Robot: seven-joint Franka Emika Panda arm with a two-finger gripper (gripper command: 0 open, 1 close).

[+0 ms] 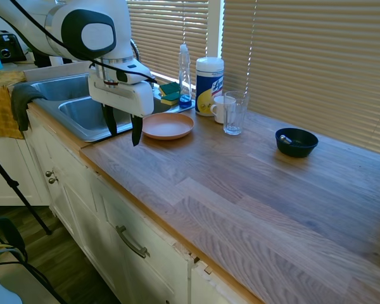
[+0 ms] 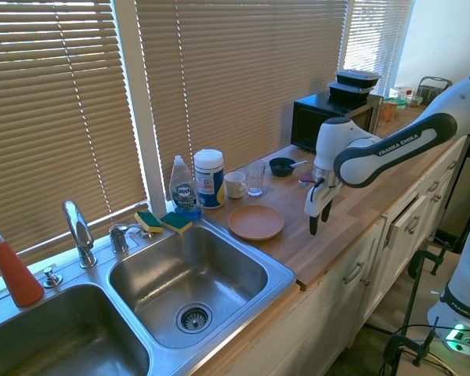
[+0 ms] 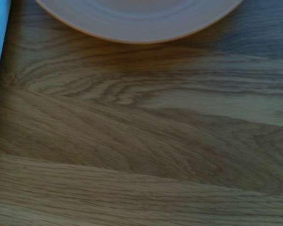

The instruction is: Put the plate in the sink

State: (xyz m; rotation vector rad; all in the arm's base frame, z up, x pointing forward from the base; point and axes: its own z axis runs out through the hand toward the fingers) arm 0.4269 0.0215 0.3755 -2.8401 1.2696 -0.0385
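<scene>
The tabletop (image 1: pixel 253 183) is seen from its far end in the first exterior view, looking toward the sink (image 1: pixel 82 111). From above the sink (image 2: pixel 180 290), the opposite direction is faced in the second. Both share the plate (image 1: pixel 168 125). Its rim (image 3: pixel 141 23) is seen very close in the wrist view, looking down.

Round salmon-pink plate (image 1: pixel 168 125) with low raised rim, lying flat and empty on the wooden countertop (image 1: pixel 253 183) just beside the near corner of the stainless double-basin sink (image 2: pixel 180 290), not inside it.
</scene>
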